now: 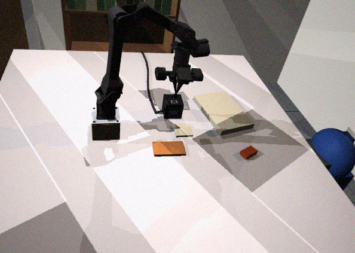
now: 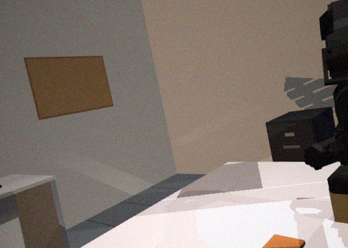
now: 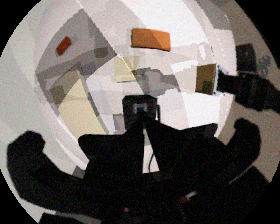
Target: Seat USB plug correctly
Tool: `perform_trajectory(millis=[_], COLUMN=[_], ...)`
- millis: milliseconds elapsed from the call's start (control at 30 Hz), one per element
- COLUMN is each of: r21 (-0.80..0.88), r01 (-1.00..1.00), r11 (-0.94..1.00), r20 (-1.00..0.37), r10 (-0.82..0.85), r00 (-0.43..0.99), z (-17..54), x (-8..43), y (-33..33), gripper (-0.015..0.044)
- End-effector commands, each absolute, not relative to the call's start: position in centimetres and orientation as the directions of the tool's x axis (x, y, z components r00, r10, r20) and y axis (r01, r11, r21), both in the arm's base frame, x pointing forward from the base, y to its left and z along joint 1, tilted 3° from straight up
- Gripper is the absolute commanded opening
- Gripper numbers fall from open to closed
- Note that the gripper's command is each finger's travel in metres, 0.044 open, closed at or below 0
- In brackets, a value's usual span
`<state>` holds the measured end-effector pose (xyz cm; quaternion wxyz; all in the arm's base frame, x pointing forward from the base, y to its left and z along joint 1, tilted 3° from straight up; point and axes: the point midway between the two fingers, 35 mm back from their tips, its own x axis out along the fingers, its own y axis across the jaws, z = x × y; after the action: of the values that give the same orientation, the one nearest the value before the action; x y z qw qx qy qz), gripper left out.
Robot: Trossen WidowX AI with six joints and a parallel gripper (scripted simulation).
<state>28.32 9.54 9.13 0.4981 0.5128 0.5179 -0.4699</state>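
Green and grey book spines fill a brown bookcase behind the pale table in the top view. Above the black power cube, the gripper points down, its fingers nearly closed on something small; the USB plug itself is too small to make out at the cube's top. A black cable runs to the cube's side; a cream slab lies near, on the side away from the arm's base.

Exterior: a corkboard hangs beyond, a dark cabinet stands by the wall, and the cube is out of sight.

Wrist: an orange block and a red block lie well apart.
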Motion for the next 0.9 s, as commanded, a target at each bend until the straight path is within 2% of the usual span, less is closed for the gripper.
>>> perform_trajectory(millis=[0,867], r21=[0.022,0.022], r01=[0.999,0.999], r11=[0.033,0.032], r20=[-0.998,-0.998], r10=[0.063,0.062], r00=[0.020,0.020], z=[8.99,8.68], x=[28.27,28.25], y=[9.51,9.48], gripper=[0.0000,0.0000])
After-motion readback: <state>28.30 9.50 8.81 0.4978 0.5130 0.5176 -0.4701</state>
